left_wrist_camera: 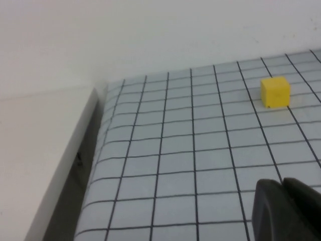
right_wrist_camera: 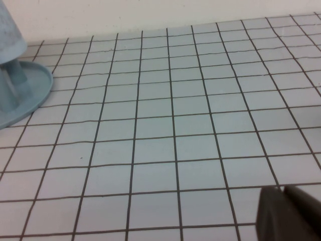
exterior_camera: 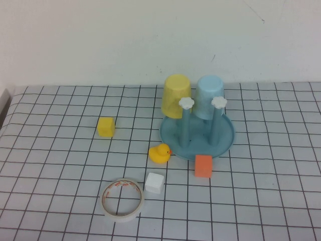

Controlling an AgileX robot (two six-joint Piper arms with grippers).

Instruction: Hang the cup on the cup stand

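Light-blue cup (exterior_camera: 209,96) upside down on a rear peg of the teal cup stand (exterior_camera: 226,142), beside the yellow cup (exterior_camera: 176,95); appears hung, task likely complete. Duck (exterior_camera: 159,153), orange block (exterior_camera: 203,165), white cube (exterior_camera: 154,183), tape ring (exterior_camera: 123,199), yellow block (exterior_camera: 106,126) scattered nearby. Left gripper (left_wrist_camera: 287,211) and right gripper (right_wrist_camera: 291,213) both closed, empty, raised over the tablecloth, well apart from the stand. Nothing further needed beyond staying clear.

no readable text or numbers, faint red marks on tape roll (exterior_camera: 123,199) illegible

Gridded table (exterior_camera: 60,150): cup stand (exterior_camera: 170,134), duck (exterior_camera: 159,153), blocks, tape roll (exterior_camera: 123,199).
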